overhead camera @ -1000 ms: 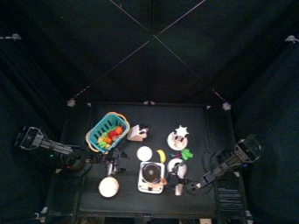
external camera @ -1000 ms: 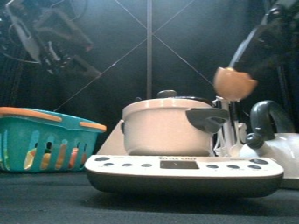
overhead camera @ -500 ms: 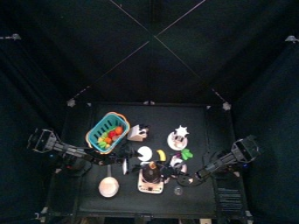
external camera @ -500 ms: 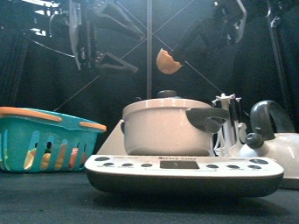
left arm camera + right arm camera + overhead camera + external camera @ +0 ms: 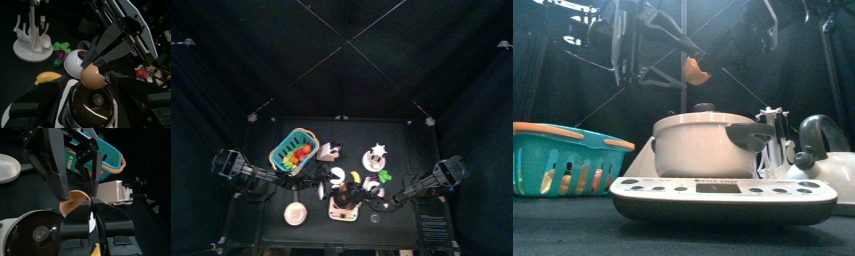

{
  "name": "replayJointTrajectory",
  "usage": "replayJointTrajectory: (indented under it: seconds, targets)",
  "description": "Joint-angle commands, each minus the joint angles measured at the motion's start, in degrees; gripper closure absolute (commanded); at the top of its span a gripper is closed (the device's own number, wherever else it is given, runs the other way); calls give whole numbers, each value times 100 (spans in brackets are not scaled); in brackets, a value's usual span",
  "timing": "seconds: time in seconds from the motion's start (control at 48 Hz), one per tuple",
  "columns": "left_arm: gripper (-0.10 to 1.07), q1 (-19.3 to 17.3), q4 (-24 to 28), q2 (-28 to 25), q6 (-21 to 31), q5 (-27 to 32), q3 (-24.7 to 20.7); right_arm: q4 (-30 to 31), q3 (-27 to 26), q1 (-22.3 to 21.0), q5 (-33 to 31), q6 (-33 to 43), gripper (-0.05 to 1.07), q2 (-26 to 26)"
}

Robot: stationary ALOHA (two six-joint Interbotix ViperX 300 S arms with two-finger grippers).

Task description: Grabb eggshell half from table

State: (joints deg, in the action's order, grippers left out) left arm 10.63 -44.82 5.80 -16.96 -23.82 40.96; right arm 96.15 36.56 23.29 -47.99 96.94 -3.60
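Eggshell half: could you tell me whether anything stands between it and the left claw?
Nothing visible does. The open left claw faces the eggshell half directly, in the air above the cooker. Only the right claw is shut on the shell.

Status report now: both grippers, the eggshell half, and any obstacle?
Right gripper shut on eggshell half, held up over the cooker. Left gripper open wide, right beside the shell. Nothing between them.
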Motion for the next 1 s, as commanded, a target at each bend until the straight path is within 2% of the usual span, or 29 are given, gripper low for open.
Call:
replayJointTrajectory:
  seconds: [0.0, 0.354, 0.562, 0.75, 0.979]
  targets:
    - [-4, -62, -79, -53, -9, 0, -193, 62, -141, -26, -18, 0, 65, -70]
    - [1, -158, -167, -193, -18, 9, -211, 114, -167, -26, 9, 0, 65, -18]
    - [14, -167, -176, -185, -9, 9, -193, 105, -176, -26, 9, 9, 63, 0]
    - [22, -176, -176, -141, -9, 9, -158, 114, -176, -26, 9, 18, 54, 0]
    - [24, -193, -193, -97, -9, 9, -97, 105, -176, 9, -9, 9, 43, -9]
